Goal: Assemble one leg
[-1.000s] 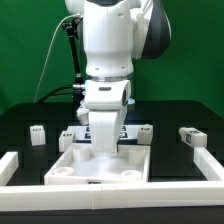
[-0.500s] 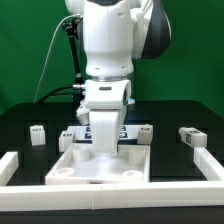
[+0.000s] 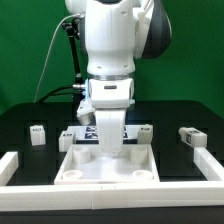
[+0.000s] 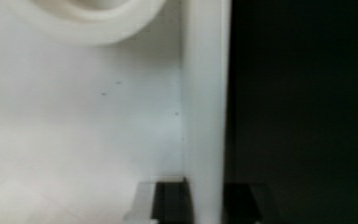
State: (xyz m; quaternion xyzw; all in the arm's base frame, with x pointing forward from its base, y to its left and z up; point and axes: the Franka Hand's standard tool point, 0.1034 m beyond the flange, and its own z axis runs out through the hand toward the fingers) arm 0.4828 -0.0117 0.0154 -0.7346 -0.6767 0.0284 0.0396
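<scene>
Gripper [image 3: 108, 140] fingers narrow, clamped on white panel [image 3: 105, 172] rim wall. Panel has slid toward exterior view's right, now squared at lower centre. Leg [image 3: 38, 134] sits untouched, mid-left; fitting not begun.

COLOUR AND PATTERN REFERENCE

Panel [image 3: 100, 170], beneath the jaws: plain white. Leg [image 3: 38, 134] and second leg [image 3: 190, 136], one on either side of the jaws: white, each with a black-and-white square tag. Table [image 3: 15, 120]: black. Backdrop [image 3: 25, 50]: green. Arm [image 3: 108, 40]: white.
</scene>
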